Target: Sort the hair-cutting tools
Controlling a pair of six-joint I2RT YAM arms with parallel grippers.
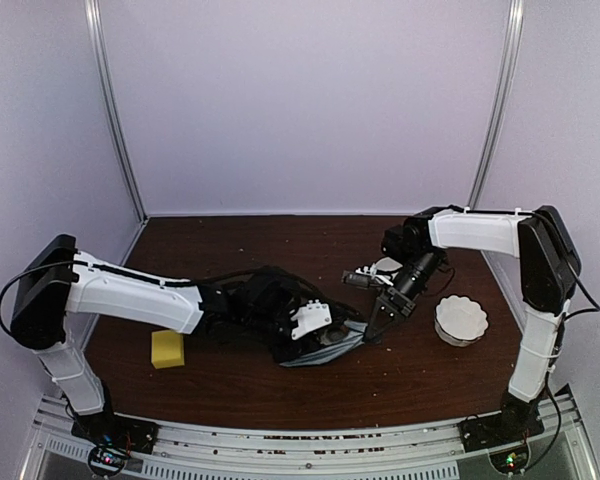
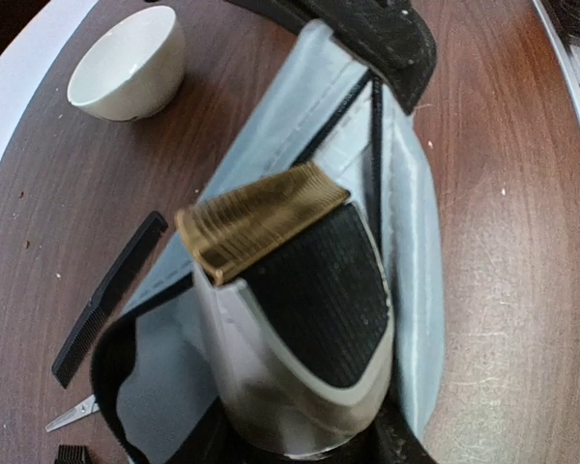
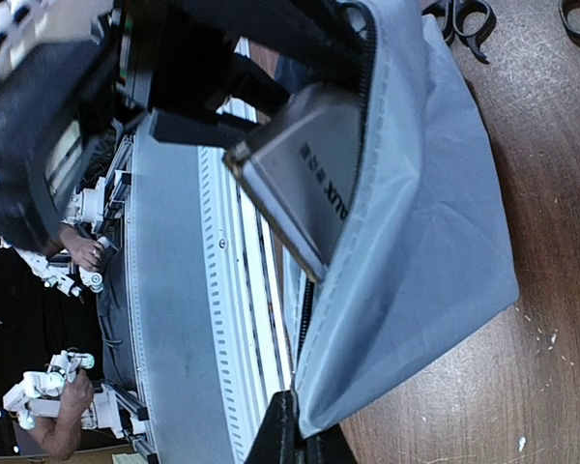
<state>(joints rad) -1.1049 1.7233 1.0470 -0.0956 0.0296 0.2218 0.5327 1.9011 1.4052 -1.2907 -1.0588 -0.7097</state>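
The brown worktop (image 1: 230, 385) carries the grey zip pouch (image 2: 411, 261), whose mouth is lifted open because the right end effector (image 3: 292, 430) is pinched fully closed on the edge of the opening. The left end effector (image 1: 310, 322) grips the clipper (image 2: 314, 309) by its body, jaws partway apart around it, and the brass-coloured toothed tip points along the pouch, with the tool seemingly partly inside the mouth. The step in hand looks like bagging the clipper. The next move calls for sliding it deeper along the pouch, then letting go, without catching the zip. A white bowl (image 2: 126, 63) stands beyond. The slim comb (image 2: 106, 302) lies just beside the pouch, with a scissors (image 2: 72, 414) blade and the tiny attachment (image 2: 70, 452) nearby.
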